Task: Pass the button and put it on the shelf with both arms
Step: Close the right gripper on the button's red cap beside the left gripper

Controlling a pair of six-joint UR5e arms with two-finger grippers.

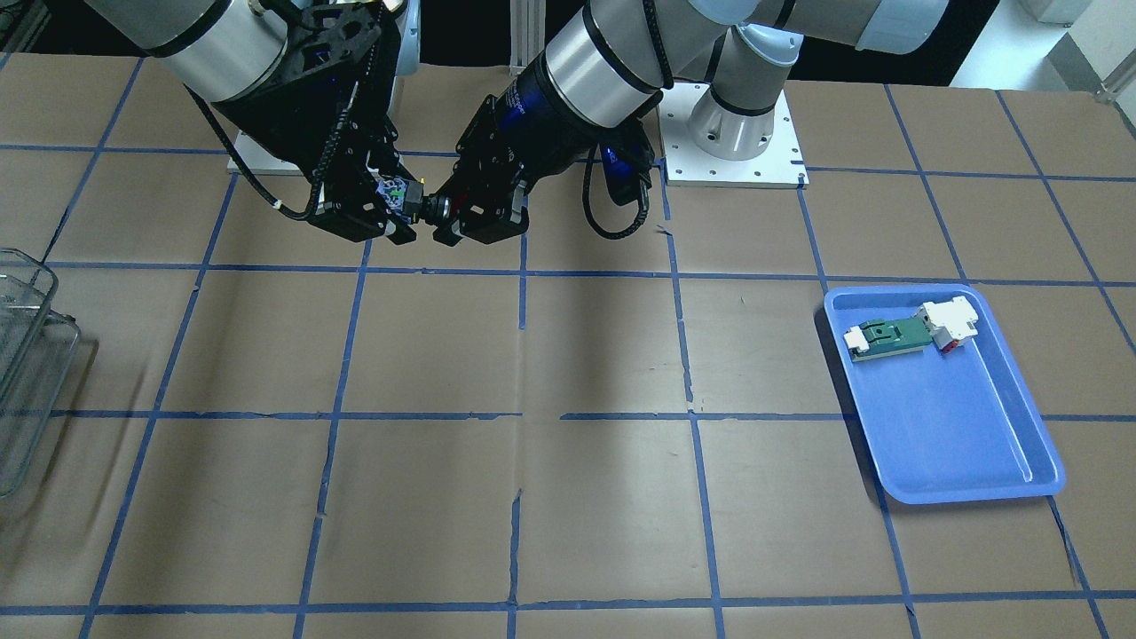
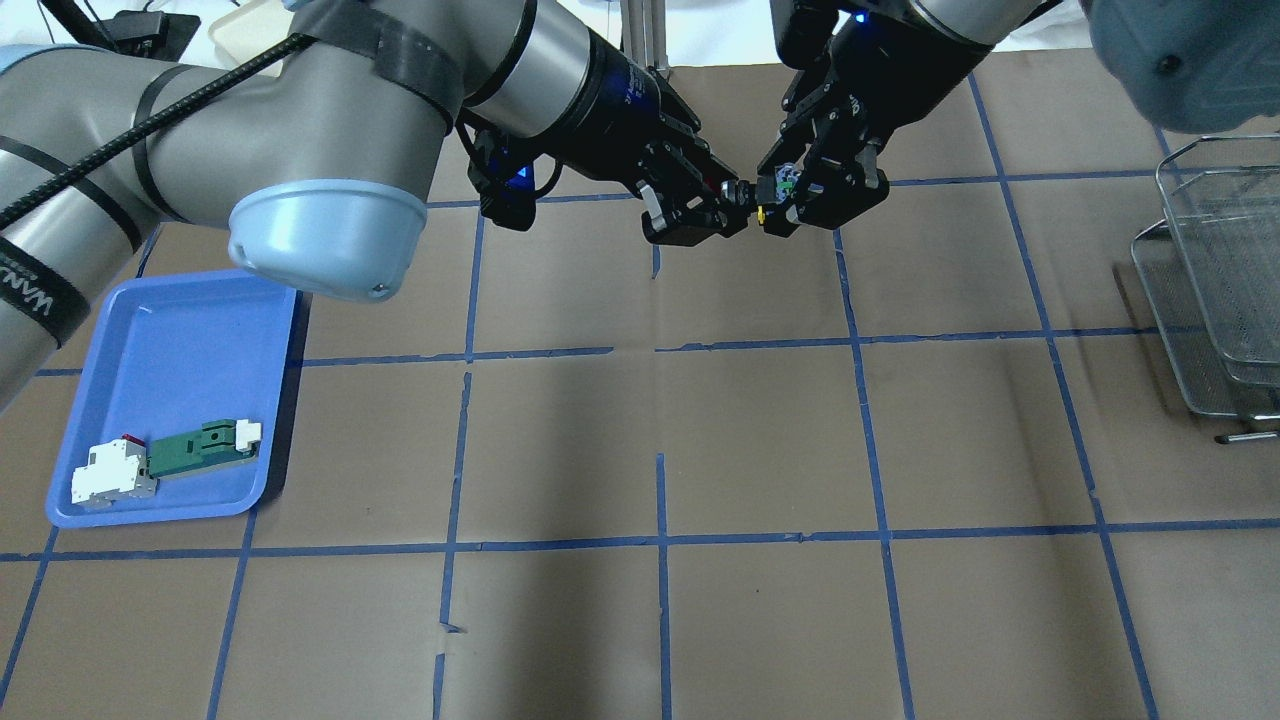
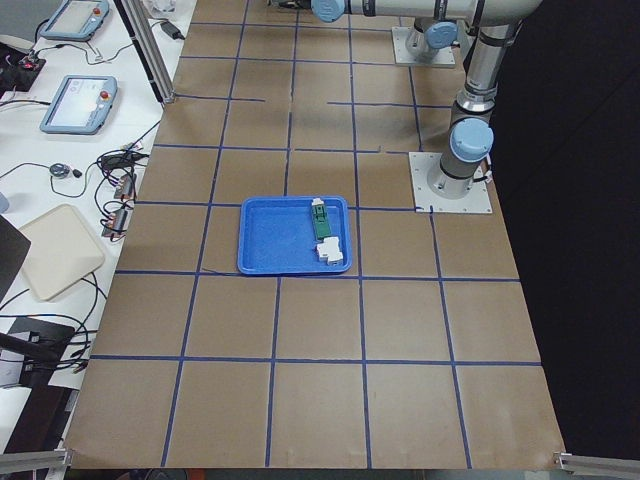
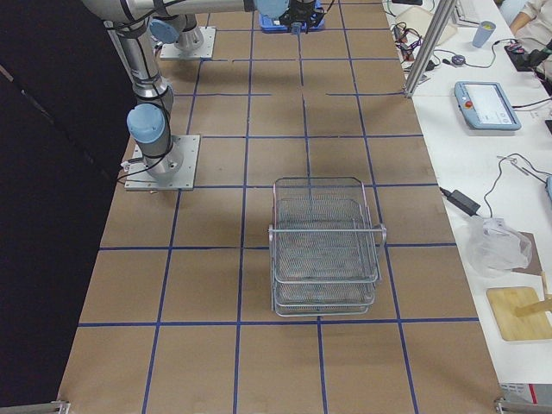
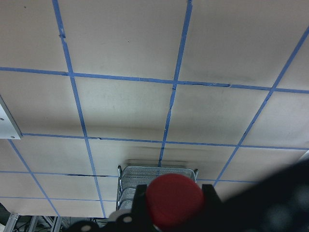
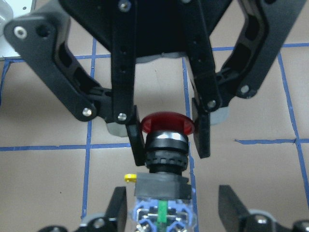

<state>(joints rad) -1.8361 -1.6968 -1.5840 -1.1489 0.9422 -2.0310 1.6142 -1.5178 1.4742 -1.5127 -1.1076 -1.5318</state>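
Observation:
The button [image 6: 167,123], with red cap, black collar and blue-white rear block, hangs in the air between both grippers over the table's far middle. My left gripper [image 2: 735,195] is shut on its red cap, one finger on each side [image 6: 136,142]. My right gripper [image 6: 174,212] faces it with fingers apart on either side of the rear block, a gap showing. The button also shows in the front view [image 1: 426,207], between the left gripper [image 1: 444,213] and the right gripper [image 1: 399,209]. The wire shelf [image 4: 326,250] stands on the table at my right [image 2: 1215,260], far from both grippers.
A blue tray [image 2: 170,330] on my left holds a green-and-white flat module [image 2: 195,452] and a white block with red marking [image 2: 105,475]. Both arm bases stand on white plates at the table's back edge [image 1: 737,133]. The brown table has a grid of blue tape.

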